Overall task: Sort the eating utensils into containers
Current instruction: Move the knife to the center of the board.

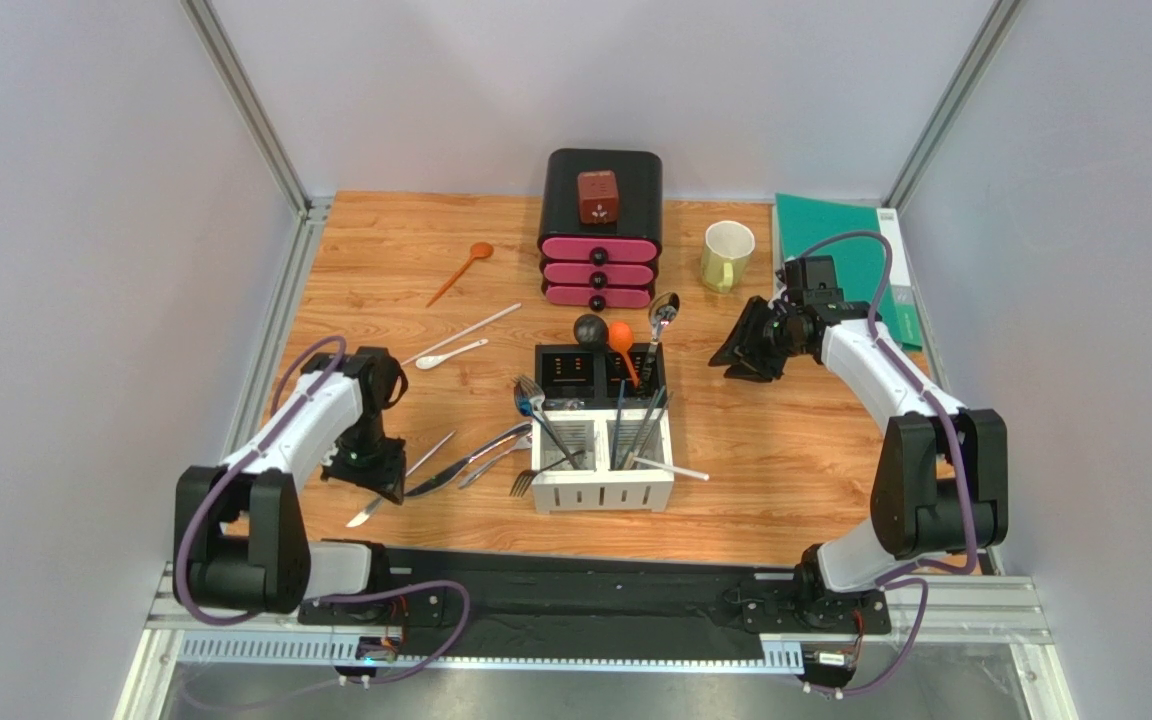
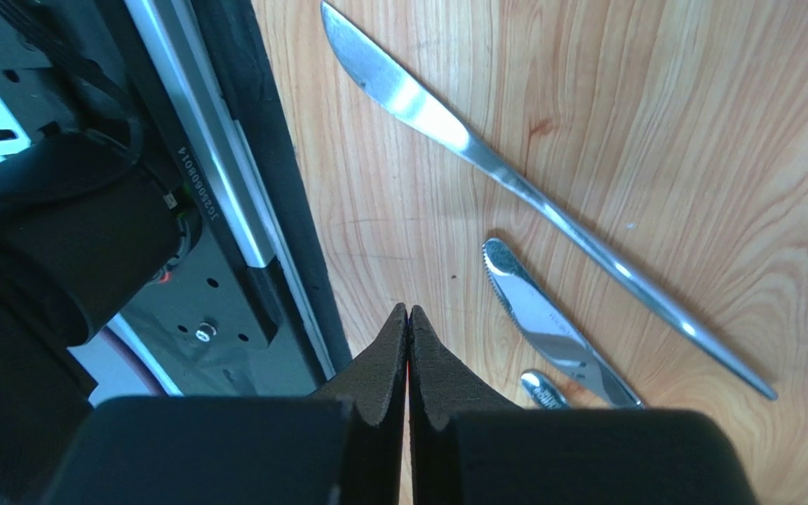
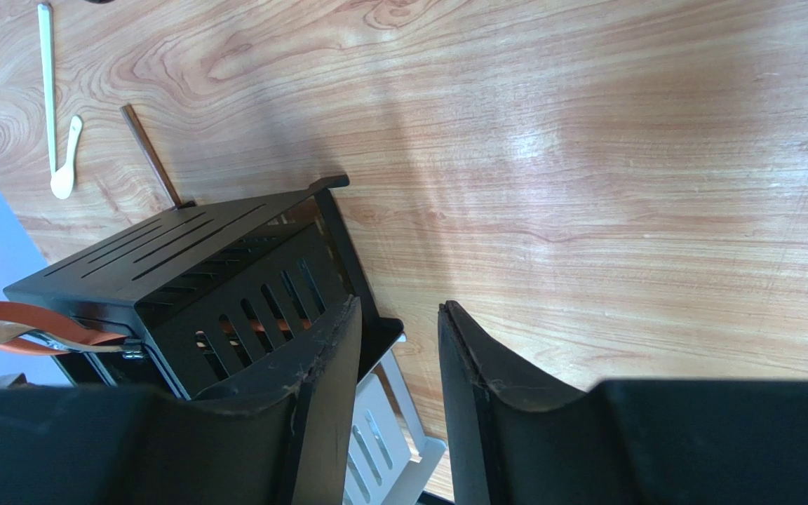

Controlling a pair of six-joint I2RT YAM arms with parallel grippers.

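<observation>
your left gripper (image 2: 407, 316) is clenched, pads pressed flat together with nothing between them. its tip is over bare wood just beside the black base plate (image 2: 287, 210) at the table's (image 1: 793, 480) near edge. that side is tight, and the open wood lies toward the knives. three silver pieces show near it: one long knife (image 2: 545, 203), one shorter knife (image 2: 556, 331), and a third tip (image 2: 545, 389) too cut off to name.

your right gripper (image 3: 398, 316) is released, jaws apart and empty, next to the black wall of the caddy (image 3: 219, 274), with wide bare wood on its other side.

from above, the caddy has four compartments, two black and two white, with handles standing in them. loose at the far left lie one orange spoon (image 1: 456, 278), one white spoon (image 1: 450, 354) and one long white stick (image 1: 462, 335). at the back stand one drawer box (image 1: 600, 225) and one mug (image 1: 728, 255).
</observation>
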